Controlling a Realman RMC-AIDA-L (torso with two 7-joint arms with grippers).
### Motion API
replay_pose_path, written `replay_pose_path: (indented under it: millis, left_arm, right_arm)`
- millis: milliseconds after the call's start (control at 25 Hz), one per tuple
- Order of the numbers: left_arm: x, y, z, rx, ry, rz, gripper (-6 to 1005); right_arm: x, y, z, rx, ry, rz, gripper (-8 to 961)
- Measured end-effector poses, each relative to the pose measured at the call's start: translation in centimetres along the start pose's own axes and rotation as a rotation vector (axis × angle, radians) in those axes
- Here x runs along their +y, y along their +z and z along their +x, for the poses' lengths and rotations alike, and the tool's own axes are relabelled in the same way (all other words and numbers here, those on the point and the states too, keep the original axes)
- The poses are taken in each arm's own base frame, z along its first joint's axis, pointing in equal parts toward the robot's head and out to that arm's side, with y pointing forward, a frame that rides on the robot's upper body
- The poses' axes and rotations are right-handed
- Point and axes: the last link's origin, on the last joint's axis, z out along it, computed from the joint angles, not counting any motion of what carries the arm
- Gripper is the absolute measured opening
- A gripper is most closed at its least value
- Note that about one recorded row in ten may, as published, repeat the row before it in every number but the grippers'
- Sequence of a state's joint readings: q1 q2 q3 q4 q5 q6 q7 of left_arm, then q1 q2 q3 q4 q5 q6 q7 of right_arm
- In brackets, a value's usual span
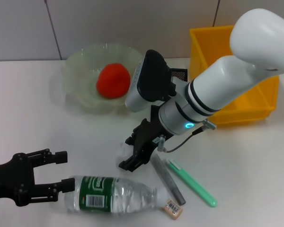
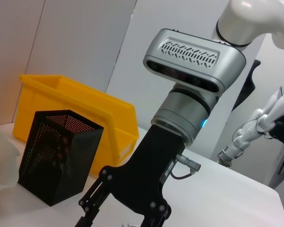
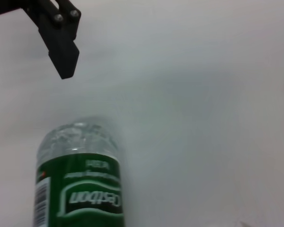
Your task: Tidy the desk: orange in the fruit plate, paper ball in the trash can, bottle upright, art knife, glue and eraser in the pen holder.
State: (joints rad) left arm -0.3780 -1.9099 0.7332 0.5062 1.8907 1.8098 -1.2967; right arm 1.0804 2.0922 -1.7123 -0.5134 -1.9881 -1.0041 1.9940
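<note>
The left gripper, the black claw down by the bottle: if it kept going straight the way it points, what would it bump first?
Most likely the right gripper. The left gripper is open and points over the bottle, toward the right gripper. Depth is hard to judge.

The bottle carries a green label with white lettering that reads "Cestbon" in the right wrist view, seen upside down there; a smaller line of white characters beside it is too blurred to read. A white barcode panel sits on the same label, its digits illegible. The eraser has a barcode sticker, also unreadable. No other text shows.
</note>
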Motion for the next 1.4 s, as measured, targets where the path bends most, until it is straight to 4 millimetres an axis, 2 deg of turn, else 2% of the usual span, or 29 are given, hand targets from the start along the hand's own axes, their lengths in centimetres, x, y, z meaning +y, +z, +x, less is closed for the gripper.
replay_pose_path:
  millis: [240, 520, 640, 800, 840, 880, 920, 1000, 1040, 1080, 1200, 1240, 1280, 1320, 1400]
  left_arm:
    - [0.1, 0.2, 0.0, 0.007, -0.002, -0.003, 786]
    - [0.0, 0.2, 0.0, 0.007, -0.001, -0.002, 784]
    - [0.0, 0.2, 0.0, 0.007, -0.001, -0.001, 784]
    - [-0.1, 0.2, 0.2, 0.008, 0.004, 0.0, 783]
    - [-0.1, 0.2, 0.2, 0.008, 0.004, 0.0, 782]
    - [-0.1, 0.2, 0.2, 0.007, 0.005, 0.002, 782]
    - [-0.1, 0.2, 0.2, 0.007, 0.005, 0.002, 782]
    - [-0.2, 0.2, 0.3, 0.007, 0.006, 0.002, 782]
    - [-0.2, 0.2, 0.3, 0.006, 0.007, 0.003, 781]
    - [-0.2, 0.2, 0.3, 0.006, 0.008, 0.003, 781]
    - [-0.3, 0.3, 0.4, 0.005, 0.01, 0.002, 781]
    - [-0.3, 0.3, 0.4, 0.004, 0.01, 0.001, 780]
    - [-0.3, 0.3, 0.4, 0.004, 0.01, 0.001, 780]
    - [-0.3, 0.3, 0.4, 0.002, 0.011, 0.0, 780]
    - [-0.3, 0.4, 0.5, 0.001, 0.012, -0.002, 779]
  right_arm:
    - [-0.1, 0.0, 0.0, 0.0, 0.005, 0.007, 615]
    - [-0.2, -0.2, -0.3, -0.016, 0.006, 0.009, 564]
    - [-0.3, -1.1, -0.9, -0.062, 0.026, -0.004, 542]
    - [-1.1, -5.5, -1.9, -0.219, 0.075, -0.026, 535]
    - [-1.1, -5.5, -1.9, -0.219, 0.075, -0.026, 534]
    - [-1.7, -7.7, -1.8, -0.286, 0.102, -0.016, 534]
    - [-1.7, -7.7, -1.8, -0.286, 0.102, -0.016, 534]
    - [-2.6, -10.4, -1.2, -0.369, 0.135, 0.024, 534]
    - [-2.9, -11.3, -0.8, -0.393, 0.146, 0.038, 534]
    - [-3.7, -13.6, 0.2, -0.457, 0.187, 0.098, 534]
    - [-4.9, -16.4, 1.9, -0.514, 0.249, 0.185, 533]
    - [-5.8, -17.6, 3.3, -0.521, 0.305, 0.234, 533]
    - [-5.8, -17.6, 3.3, -0.521, 0.305, 0.234, 536]
    - [-6.6, -18.5, 4.5, -0.512, 0.35, 0.278, 538]
    - [-7.0, -18.9, 5.1, -0.508, 0.372, 0.3, 544]
